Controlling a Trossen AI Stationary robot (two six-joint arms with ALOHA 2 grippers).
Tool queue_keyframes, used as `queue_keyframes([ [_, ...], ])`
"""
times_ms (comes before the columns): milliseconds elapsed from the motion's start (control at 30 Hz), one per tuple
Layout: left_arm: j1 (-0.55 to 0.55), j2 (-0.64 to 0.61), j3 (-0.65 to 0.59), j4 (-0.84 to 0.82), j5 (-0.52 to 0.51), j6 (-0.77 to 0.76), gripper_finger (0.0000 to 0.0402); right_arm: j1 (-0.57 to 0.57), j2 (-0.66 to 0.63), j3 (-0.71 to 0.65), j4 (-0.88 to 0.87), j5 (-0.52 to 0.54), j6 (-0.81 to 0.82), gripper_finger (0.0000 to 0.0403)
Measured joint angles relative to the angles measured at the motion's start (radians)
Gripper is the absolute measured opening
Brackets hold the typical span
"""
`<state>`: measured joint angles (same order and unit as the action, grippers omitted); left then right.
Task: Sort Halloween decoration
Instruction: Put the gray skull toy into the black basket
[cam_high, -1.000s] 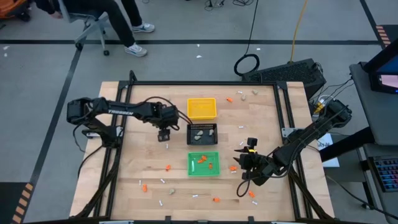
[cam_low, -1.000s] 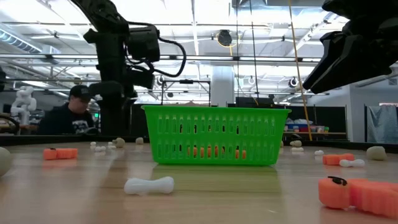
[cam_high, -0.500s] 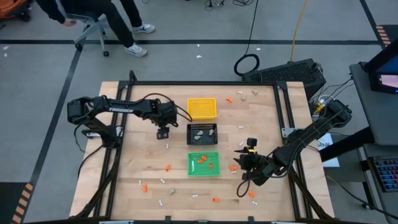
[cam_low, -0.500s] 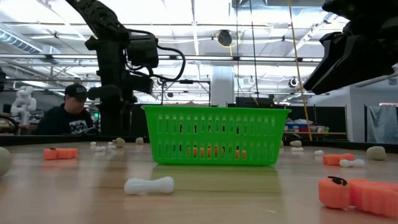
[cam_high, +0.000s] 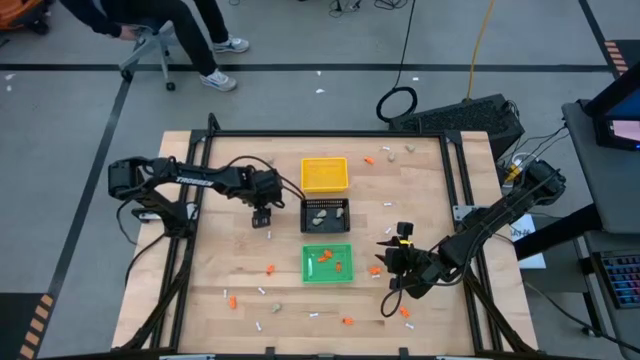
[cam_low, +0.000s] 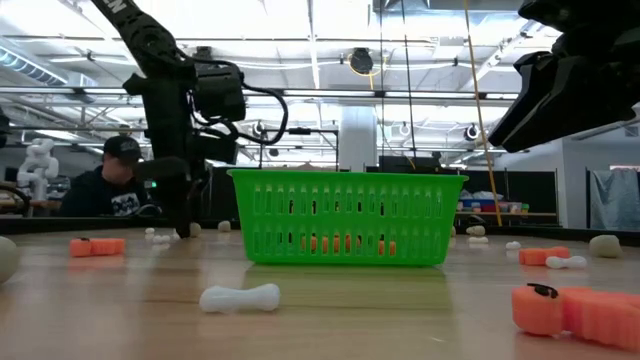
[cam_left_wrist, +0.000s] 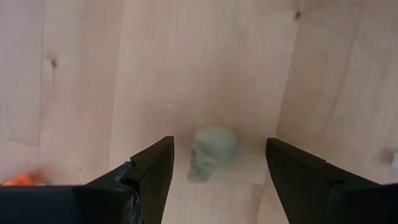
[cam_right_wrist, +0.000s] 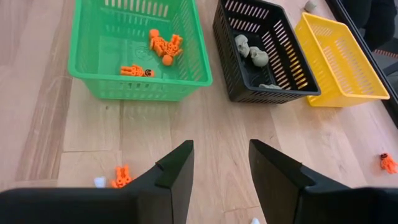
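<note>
A small beige-grey skull lump (cam_left_wrist: 212, 159) lies on the bare wood between the two fingers of my left gripper (cam_left_wrist: 217, 168). The gripper is open, points down and stands close over the table, left of the black tray (cam_high: 325, 213); its fingers flank the lump without touching it. My right gripper (cam_right_wrist: 221, 168) hangs open and holds nothing, above the table right of the green tray (cam_high: 328, 262). Orange figures (cam_right_wrist: 160, 45) lie in the green tray and skull lumps (cam_right_wrist: 251, 52) in the black tray (cam_right_wrist: 264, 50). The yellow tray (cam_high: 324, 174) stands behind them.
Loose pieces are scattered over the wood: an orange bit (cam_right_wrist: 121, 176) near my right gripper, a white bone (cam_low: 240, 297) and an orange figure (cam_low: 575, 310) near the front edge, more at the far right (cam_high: 388, 155). A person sits beyond the table (cam_low: 120, 185).
My left gripper has come down toward the table beside the black tray, staying open. My right gripper has kept still.
</note>
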<state>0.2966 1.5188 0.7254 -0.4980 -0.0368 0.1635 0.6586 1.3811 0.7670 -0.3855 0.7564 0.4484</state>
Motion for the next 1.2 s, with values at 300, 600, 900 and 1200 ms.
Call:
queue_keyframes([
  [300, 0.017, 0.000, 0.000, 0.023, 0.037, -0.001, 0.0223, 0.000, 0.000, 0.000, 0.000, 0.001, 0.000, 0.0139],
  [600, 0.016, 0.000, 0.000, 0.012, 0.040, -0.001, 0.0149, 0.000, 0.000, 0.000, 0.000, 0.001, 0.000, 0.0139],
  [900, 0.016, 0.000, -0.002, 0.013, 0.035, -0.001, 0.0132, 0.000, 0.000, 0.000, 0.000, 0.001, 0.000, 0.0139],
  [1200, 0.016, -0.003, -0.024, 0.022, 0.035, -0.028, 0.0132, 0.000, 0.000, 0.000, 0.000, 0.001, 0.000, 0.0139],
])
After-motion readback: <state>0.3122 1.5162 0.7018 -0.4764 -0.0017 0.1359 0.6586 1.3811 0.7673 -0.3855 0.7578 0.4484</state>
